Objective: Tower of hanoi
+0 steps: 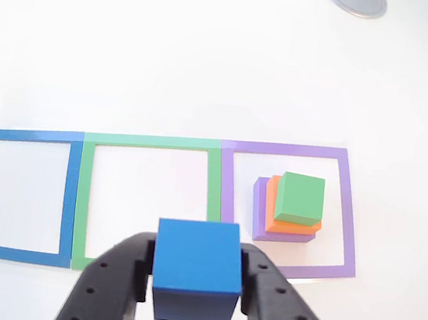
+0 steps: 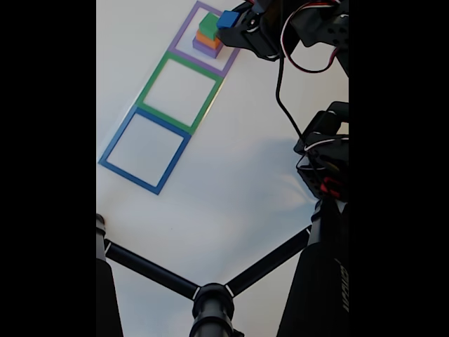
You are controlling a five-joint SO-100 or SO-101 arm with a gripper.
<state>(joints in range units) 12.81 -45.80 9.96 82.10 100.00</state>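
Blue cube (image 1: 197, 271) sits clamped between the black claw's (image 1: 197, 283) two fingers, lifted off the white bench (image 1: 210, 66). In the wrist view, the green block (image 1: 301, 198), orange block (image 1: 272, 210) and purple block (image 1: 258, 208) lie stacked up and to its right inside the purple tape square (image 1: 344, 215). The green tape square (image 1: 153, 143) lies directly ahead, the blue tape square (image 1: 21, 136) off left, so I'd guess one of them takes the cube.

No wording, number or brand can be read on any item in either view. In the fixed view, pale lettering runs lengthwise along the black upright post (image 2: 335, 281) at roughly five o'clock in the picture; it is too small and blurred to make out. The blocks and tape outlines carry no markings.
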